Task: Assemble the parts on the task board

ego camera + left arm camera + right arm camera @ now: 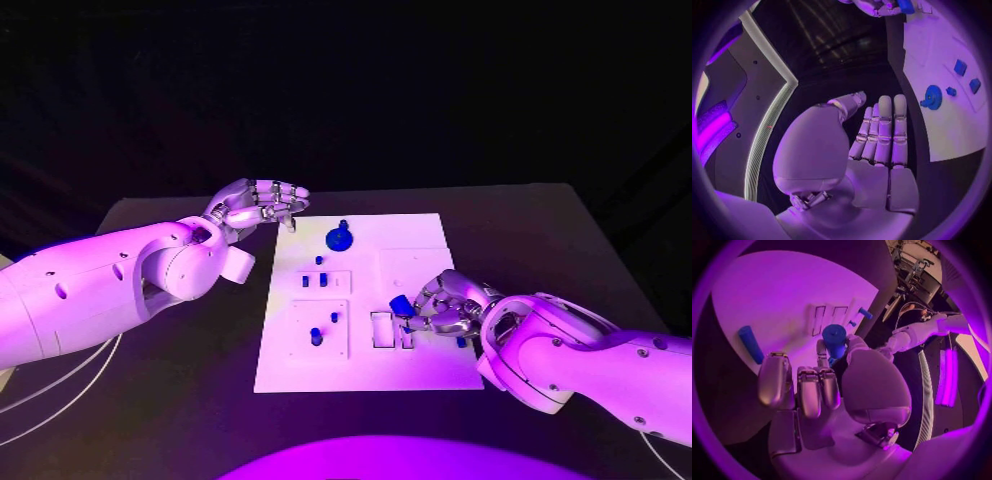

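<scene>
Pinching is how the right hand (450, 305) is carrying a blue peg (402, 306), hovering over the task board (411, 370) near its right edge, seemingly lining up a slot. The left hand (264, 205) is idling empty, fingers loosely curled, by the board's far left corner, probably keeping clear.

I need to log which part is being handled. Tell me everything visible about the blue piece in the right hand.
The blue cylindrical piece is short, smooth and plastic-looking, with a flat round end. The right hand pinches it between its fingertips, above the white task board near the rectangular slots on the board's right side. Its lower end is hidden by fingers.
</scene>
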